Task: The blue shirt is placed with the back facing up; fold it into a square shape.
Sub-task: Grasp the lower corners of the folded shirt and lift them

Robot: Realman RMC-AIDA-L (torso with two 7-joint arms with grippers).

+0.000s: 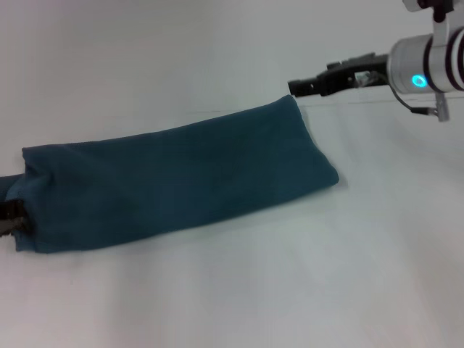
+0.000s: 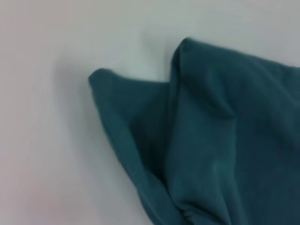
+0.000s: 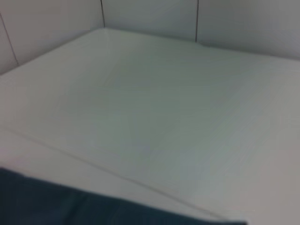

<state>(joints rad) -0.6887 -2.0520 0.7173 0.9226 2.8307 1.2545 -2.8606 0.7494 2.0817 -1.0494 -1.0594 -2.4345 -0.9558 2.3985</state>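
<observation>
The blue shirt (image 1: pixel 181 181) lies on the white table (image 1: pixel 239 297) as a long folded strip, running from the left edge up to the right. My right gripper (image 1: pixel 293 88) hovers just above and behind the strip's far right corner. My left gripper (image 1: pixel 9 217) is at the strip's left end, mostly hidden by cloth and the picture's edge. The left wrist view shows a rumpled, folded-over end of the shirt (image 2: pixel 225 140). The right wrist view shows a dark edge of the shirt (image 3: pixel 47 206), bare table and the wall behind.
A seam line in the table top (image 1: pixel 391 101) runs to the right behind the shirt. A tiled wall (image 3: pixel 150 18) stands beyond the table's far edge.
</observation>
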